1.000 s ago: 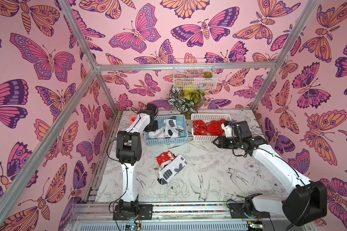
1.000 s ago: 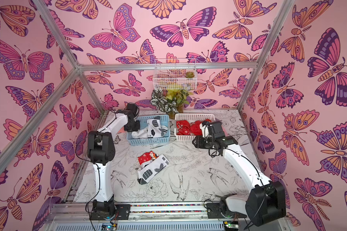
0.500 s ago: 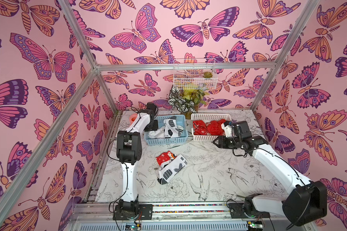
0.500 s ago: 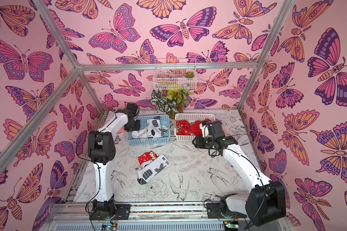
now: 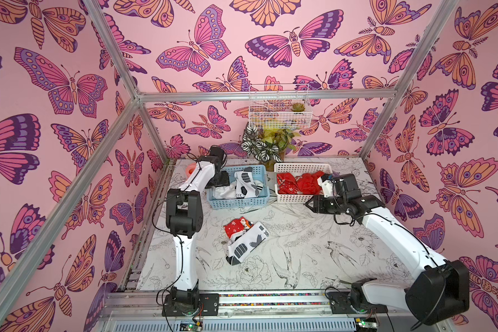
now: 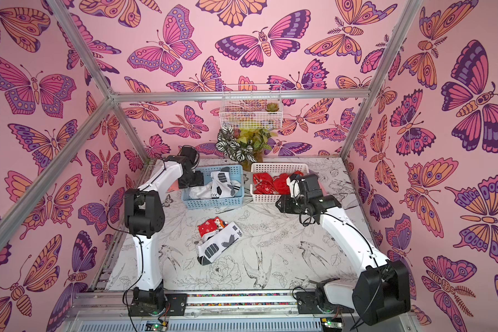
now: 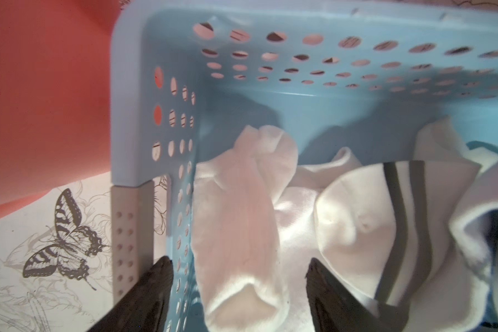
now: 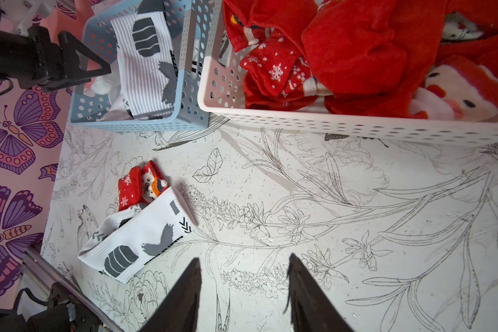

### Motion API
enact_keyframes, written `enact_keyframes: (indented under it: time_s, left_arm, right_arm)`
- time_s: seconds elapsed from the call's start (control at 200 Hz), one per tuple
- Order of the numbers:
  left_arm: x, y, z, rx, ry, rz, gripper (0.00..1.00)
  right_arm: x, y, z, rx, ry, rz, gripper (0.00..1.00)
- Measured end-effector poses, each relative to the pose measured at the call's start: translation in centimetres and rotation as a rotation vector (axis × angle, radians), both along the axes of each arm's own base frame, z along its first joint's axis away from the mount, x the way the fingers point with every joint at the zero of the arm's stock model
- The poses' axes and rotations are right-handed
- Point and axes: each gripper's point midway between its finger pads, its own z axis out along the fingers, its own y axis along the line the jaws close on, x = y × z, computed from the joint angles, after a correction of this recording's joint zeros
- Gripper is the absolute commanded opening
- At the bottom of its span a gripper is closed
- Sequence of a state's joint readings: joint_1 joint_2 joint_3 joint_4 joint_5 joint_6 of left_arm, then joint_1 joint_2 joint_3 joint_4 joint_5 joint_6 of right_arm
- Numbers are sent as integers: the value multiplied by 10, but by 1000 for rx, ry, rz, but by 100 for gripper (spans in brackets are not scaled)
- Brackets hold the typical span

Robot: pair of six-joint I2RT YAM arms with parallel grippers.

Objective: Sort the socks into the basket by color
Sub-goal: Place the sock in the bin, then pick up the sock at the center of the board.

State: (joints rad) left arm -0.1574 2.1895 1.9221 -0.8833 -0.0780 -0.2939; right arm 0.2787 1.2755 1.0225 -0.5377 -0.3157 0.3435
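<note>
Left wrist view shows my left gripper [image 7: 237, 260] has just spread its jaws, leaving a white sock [image 7: 236, 201] in the blue basket [image 7: 127, 100] at the worktop's [image 8: 328, 215] far edge, while my right gripper [image 8: 244, 258] hangs open and empty, so one red sock [image 8: 128, 188] and one patterned sock [image 8: 144, 238] remain mid-worktop.

Pink walls [image 5: 69, 143] printed with large purple, magenta and orange butterflies close the cell at 9, 12 and 3 o'clock, framed by aluminium bars [image 5: 199, 96]. A white wire rack [image 5: 279, 115] hangs on the 12 o'clock wall above a leafy potted plant [image 5: 266, 143]. The white tabletop [image 5: 299, 244] carries line-drawn flowers and birds, and a metal rail [image 5: 270, 299] runs along 6 o'clock. The light is soft and even.
</note>
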Motion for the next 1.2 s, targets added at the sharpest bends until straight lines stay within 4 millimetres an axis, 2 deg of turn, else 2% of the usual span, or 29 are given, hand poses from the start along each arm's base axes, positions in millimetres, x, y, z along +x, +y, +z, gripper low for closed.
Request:
enact_keyframes:
  time_s: [0.14, 0.271, 0.381, 0.481, 0.657, 0.897, 1.068, 1.203]
  left_arm:
    - [-2, -1, 17, -4, -26, -3, 79]
    - [-7, -7, 44, -11, -74, -15, 79]
    - [-16, -17, 67, -11, -112, -38, 80]
    - [-32, -33, 82, -8, -132, -73, 80]
    - [-81, -58, 96, -16, -129, -138, 81]
    - [-161, -67, 112, -26, -158, -155, 88]
    - [-217, -76, 102, -47, -155, -163, 90]
    - [-252, -71, 88, -56, -148, -136, 92]
  right_arm:
    - [0, 0, 0, 0, 0, 0, 51]
    - [0, 0, 0, 0, 0, 1, 51]
    - [0, 0, 0, 0, 0, 1, 51]
    - [1, 1, 1, 3, 1, 3, 51]
    - [4, 9, 4, 8, 0, 25, 51]
    - [9, 22, 12, 1, -14, 60, 52]
    - [5, 31, 11, -12, -7, 84, 53]
    - [1, 35, 11, -24, -3, 104, 54]
